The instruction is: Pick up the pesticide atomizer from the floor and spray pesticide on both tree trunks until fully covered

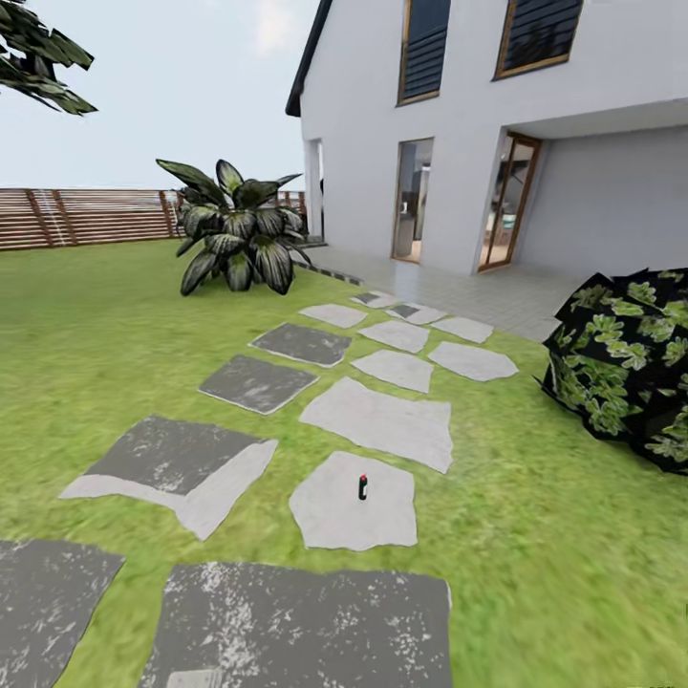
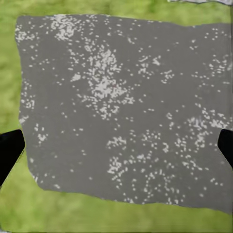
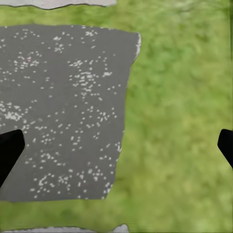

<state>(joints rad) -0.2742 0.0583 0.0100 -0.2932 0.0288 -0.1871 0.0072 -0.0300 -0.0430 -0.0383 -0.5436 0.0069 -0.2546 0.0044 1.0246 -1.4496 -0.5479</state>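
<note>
Standing upright on a pale paving stone (image 1: 354,502), the pesticide atomizer (image 1: 363,487) lies well ahead of both wide-spread grippers.

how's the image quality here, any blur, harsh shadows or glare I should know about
Head view: flat, even daylight, no harsh shadows or glare; grass smears toward the lower edges, but the pesticide atomizer reads clearly on its pale stone. Left wrist view: soft, slightly blurred dark speckled stone, fingertips dark at the edges. Right wrist view: similarly soft, grass featureless.
</note>
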